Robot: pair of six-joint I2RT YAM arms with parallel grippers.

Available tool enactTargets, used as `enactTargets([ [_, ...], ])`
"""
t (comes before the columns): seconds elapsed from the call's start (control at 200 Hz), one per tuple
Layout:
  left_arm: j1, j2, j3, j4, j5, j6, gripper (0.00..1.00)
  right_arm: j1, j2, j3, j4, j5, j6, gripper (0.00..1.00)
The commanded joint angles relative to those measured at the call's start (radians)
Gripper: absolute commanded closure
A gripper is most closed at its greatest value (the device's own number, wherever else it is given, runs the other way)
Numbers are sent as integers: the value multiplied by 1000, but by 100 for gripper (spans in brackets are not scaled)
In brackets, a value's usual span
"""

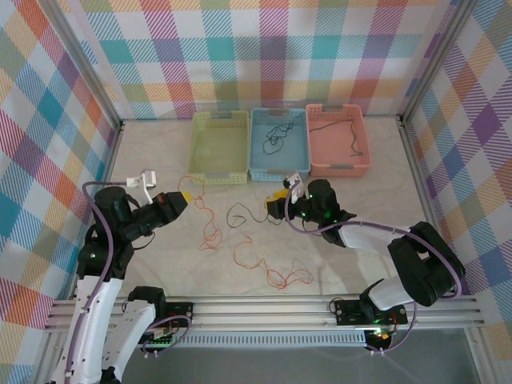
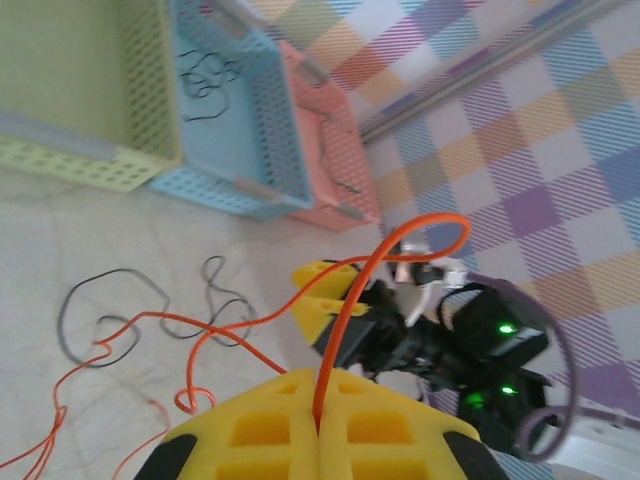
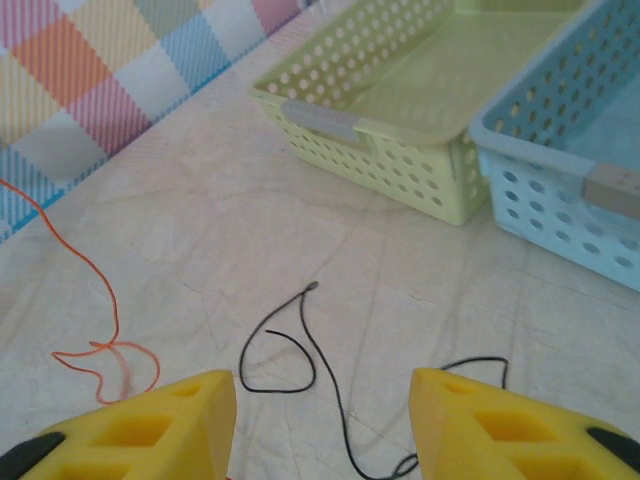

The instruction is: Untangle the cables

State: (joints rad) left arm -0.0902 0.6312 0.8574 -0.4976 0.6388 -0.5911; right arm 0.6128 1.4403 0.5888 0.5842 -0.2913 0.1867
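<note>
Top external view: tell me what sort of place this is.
Probably a robot test cell: plaid walls enclose the tabletop, the left arm and right arm are bolted to a rail at its near edge, and a green basket, blue basket and pink basket stand in a row.

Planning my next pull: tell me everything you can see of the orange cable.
The orange cable is a thin, flexible orange-red wire. One stretch is pinched in the shut left gripper, between its yellow pads, and it arcs upward above them. The rest lies loose on the pale table in squiggly loops, apart from the black cable.
</note>
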Motion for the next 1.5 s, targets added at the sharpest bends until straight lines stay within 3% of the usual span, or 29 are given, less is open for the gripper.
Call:
enactTargets([
  [0.0, -8, -1, 50, -30, 90, 6, 100, 21, -7, -15, 113, -78, -42, 49],
  [0.21, -10, 22, 74, -41, 165, 44, 100, 86, -81, -10, 158, -173, -119, 45],
  [0.445, -25, 67, 98, -92, 236, 114, 100, 191, -156, 127, 68, -226, -194, 38],
  [0.975, -57, 75, 135, -124, 241, 127, 100, 294, 26, 478, -38, -193, -210, 39],
  [1.26, -71, 63, 155, -145, 250, 133, 100, 321, 114, 534, -34, 20, -235, 46],
  [1.495, -79, 61, 217, -154, 266, 128, 100, 322, 218, 518, 38, 70, -198, 49],
])
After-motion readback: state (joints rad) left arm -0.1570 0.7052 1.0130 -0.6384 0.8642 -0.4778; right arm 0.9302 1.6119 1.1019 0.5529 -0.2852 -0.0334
